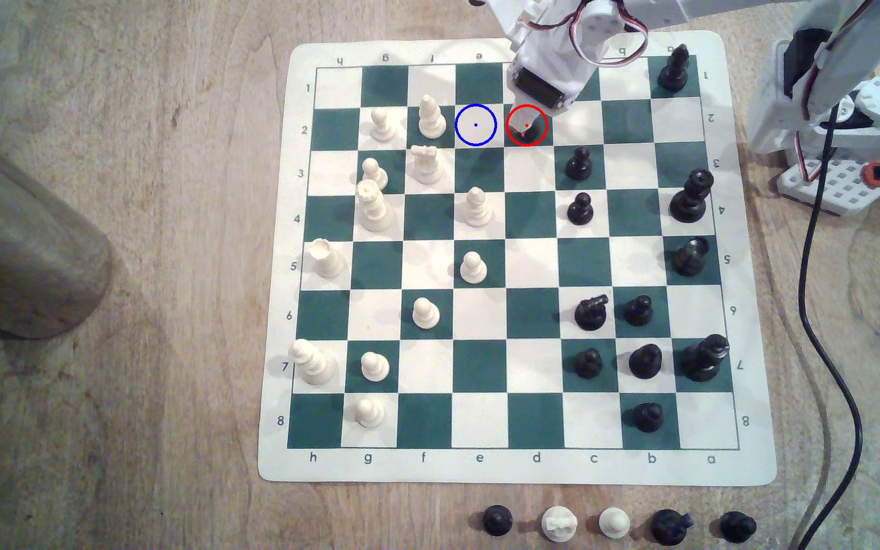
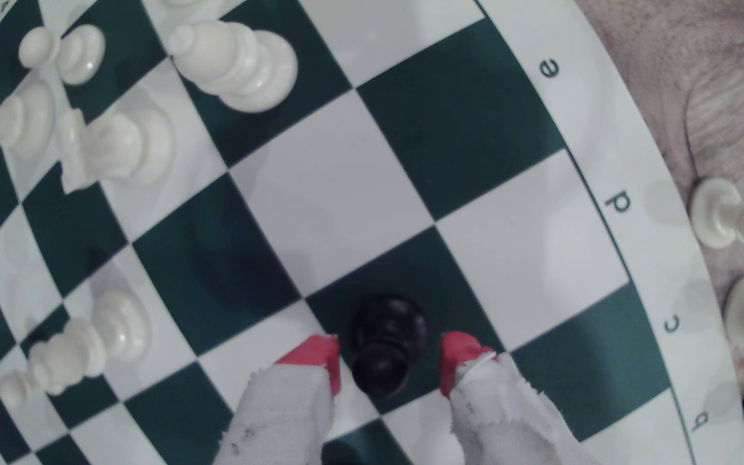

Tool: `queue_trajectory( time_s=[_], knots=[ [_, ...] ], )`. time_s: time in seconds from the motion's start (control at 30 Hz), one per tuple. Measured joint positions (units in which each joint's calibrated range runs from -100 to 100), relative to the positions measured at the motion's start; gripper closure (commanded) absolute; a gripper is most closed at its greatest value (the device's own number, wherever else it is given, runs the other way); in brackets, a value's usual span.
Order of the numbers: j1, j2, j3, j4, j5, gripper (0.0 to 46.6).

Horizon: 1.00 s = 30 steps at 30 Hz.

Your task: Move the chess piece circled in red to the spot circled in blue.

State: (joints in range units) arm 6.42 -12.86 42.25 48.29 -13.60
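End effector (image 2: 390, 357) status: open, with the two red-tipped fingers (image 2: 316, 357) straddling the black pawn (image 2: 386, 344); a narrow gap shows on each side, so nothing is gripped yet. The pawn stands upright on the red-ringed dark green square, which the exterior view places in row 2, largely hidden under the arm. The step in hand appears to be the grasp, pre-closure. The next move calls for closing on the pawn's neck, lifting clear, then shifting one square toward the exterior view's left to the blue-ringed white square (image 1: 475, 125), which is vacant. A white bishop (image 1: 430, 117) stands just beyond that square, so the placement needs care. The board (image 1: 533, 468) lies flat on the wooden table (image 1: 136, 423).
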Motion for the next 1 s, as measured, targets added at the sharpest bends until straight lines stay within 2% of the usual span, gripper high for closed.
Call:
queue_trajectory(
  time_s=[1.0],
  knots=[
    [-1.11, 2.01, 0.00, -0.80, -0.88, 34.3]
  ],
)
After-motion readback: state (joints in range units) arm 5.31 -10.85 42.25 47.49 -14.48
